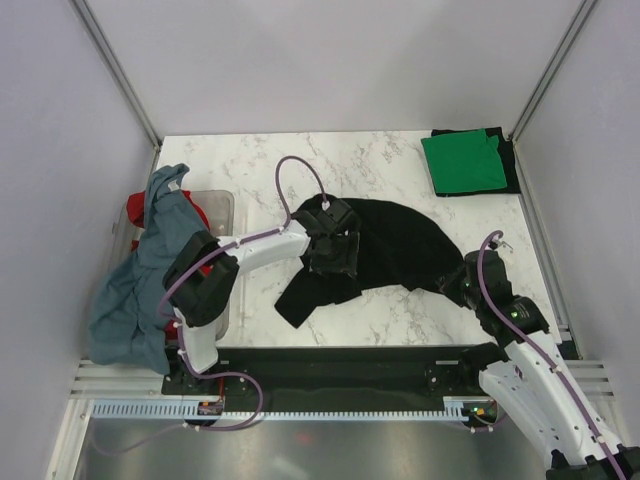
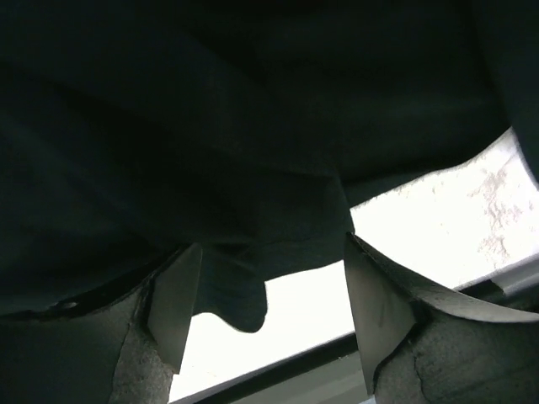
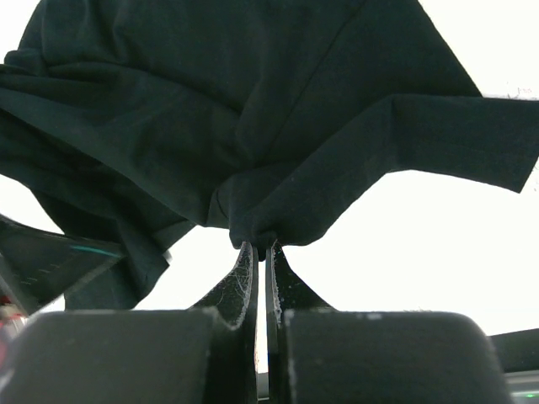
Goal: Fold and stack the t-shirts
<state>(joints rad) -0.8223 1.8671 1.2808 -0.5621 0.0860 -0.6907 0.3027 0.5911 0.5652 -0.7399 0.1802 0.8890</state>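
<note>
Black shirt (image 1: pixel 400 245) is pinched by right end effector (image 3: pixel 261 246); left end effector (image 2: pixel 269 252), spread wide, should be closed on cloth before spreading.

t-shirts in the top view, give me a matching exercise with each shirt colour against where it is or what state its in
Column one:
1. black t-shirt
2. green t-shirt
3. grey-blue t-shirt
4. red t-shirt

Column two:
a. folded, at the far right corner of the table
b. draped over the bin, hanging off the left side
c. peeking out from under another shirt by the bin
d. pinched in the shut jaws of the right gripper

Pairs: 1-d, 2-a, 3-b, 4-c
</note>
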